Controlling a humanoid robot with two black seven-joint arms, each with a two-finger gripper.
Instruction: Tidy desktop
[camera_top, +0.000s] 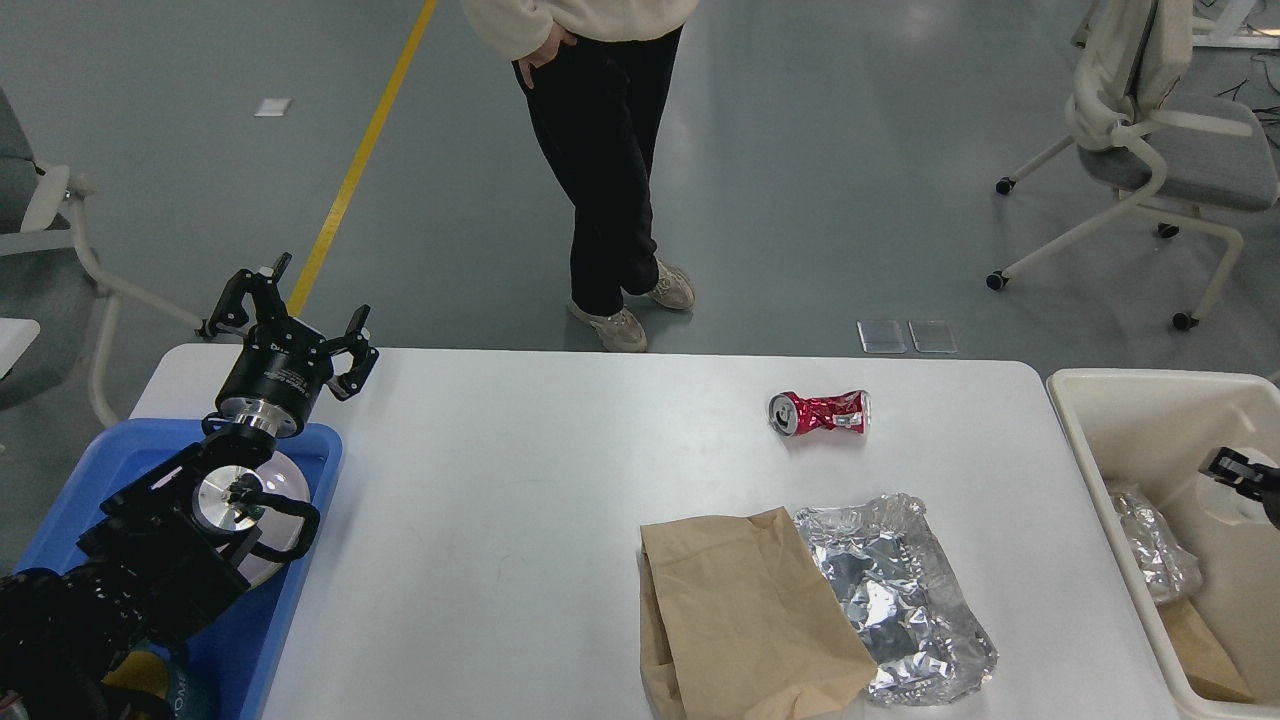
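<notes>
The white desktop (500, 500) carries a crushed red can (820, 412) at the back right. A brown paper bag (745, 615) lies flat at the front, partly overlapping a crumpled sheet of foil (900, 595). My left gripper (295, 318) hovers over the desktop's back left corner, open, with nothing between its fingers. Only a small black tip of my right gripper (1240, 470) shows at the right edge, above the cream bin (1120, 400). Its fingers cannot be told apart.
A blue tray (255, 630) at the left edge holds a white round dish (285, 480) under my left arm. The cream bin holds foil (1150, 545) and brown paper (1200, 650). A person (600, 150) stands just beyond the far edge. Office chairs stand at both sides.
</notes>
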